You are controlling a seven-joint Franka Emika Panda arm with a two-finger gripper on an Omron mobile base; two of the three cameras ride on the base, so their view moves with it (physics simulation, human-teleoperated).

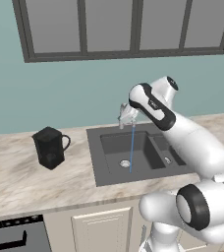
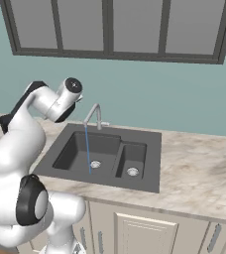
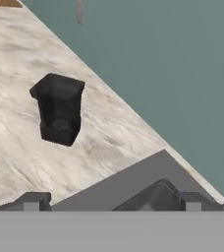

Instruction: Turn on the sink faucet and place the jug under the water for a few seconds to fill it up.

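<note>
The black faceted jug (image 1: pixel 50 146) stands upright on the marble counter left of the sink (image 1: pixel 97 165), its handle toward the basin. In the hand view the jug (image 3: pixel 59 109) lies well ahead, with a corner of the sink (image 3: pixel 133 182) just below. My gripper (image 3: pixel 112 202) is open, its fingertips (image 3: pixel 33 202) wide apart with nothing between them, far from the jug. The arched faucet (image 2: pixel 94 114) stands at the sink's back edge. A thin blue stream of water (image 2: pixel 87 149) falls from its spout into the left basin (image 1: pixel 131 147). My arm's upper links cross in front of the faucet (image 1: pixel 126 115).
The sink (image 2: pixel 149 163) has two basins, each with a round drain. Bare marble counter (image 2: pixel 199 163) stretches to its right. A dark-framed window (image 1: pixel 124 29) hangs on the teal wall. A stove edge (image 1: pixel 15 238) sits at the lower left, and cabinet doors run under the counter.
</note>
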